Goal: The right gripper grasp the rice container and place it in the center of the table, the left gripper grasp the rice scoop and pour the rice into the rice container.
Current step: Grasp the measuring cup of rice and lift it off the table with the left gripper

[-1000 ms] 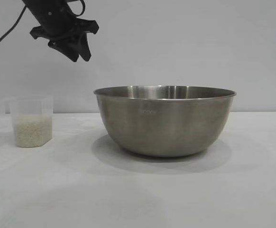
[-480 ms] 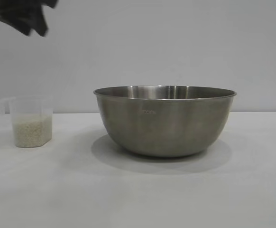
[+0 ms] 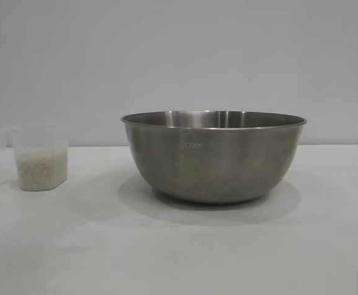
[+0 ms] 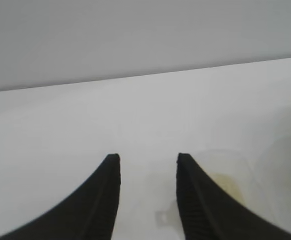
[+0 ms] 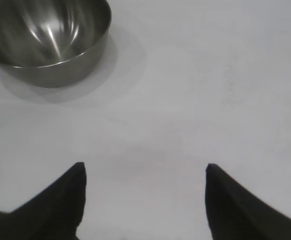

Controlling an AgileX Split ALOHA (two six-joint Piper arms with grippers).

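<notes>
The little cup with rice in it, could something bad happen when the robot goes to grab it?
Maybe. The rice scoop is small, light and holds rice; the left gripper, open right beside it, might bump it and spill rice on the table. Its side handle is a thin target, so a grab could slip. The rice container still holds rice, so nothing is poured yet.

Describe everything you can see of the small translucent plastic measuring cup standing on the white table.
The small translucent whitish plastic measuring cup stands upright on the flat white table, at the exterior view's left, apart from the large round stainless-steel bowl. It has straight walls and a side handle on the side away from the bowl. Off-white rice fills roughly its lower half. Nothing grips or touches it except the table.
</notes>
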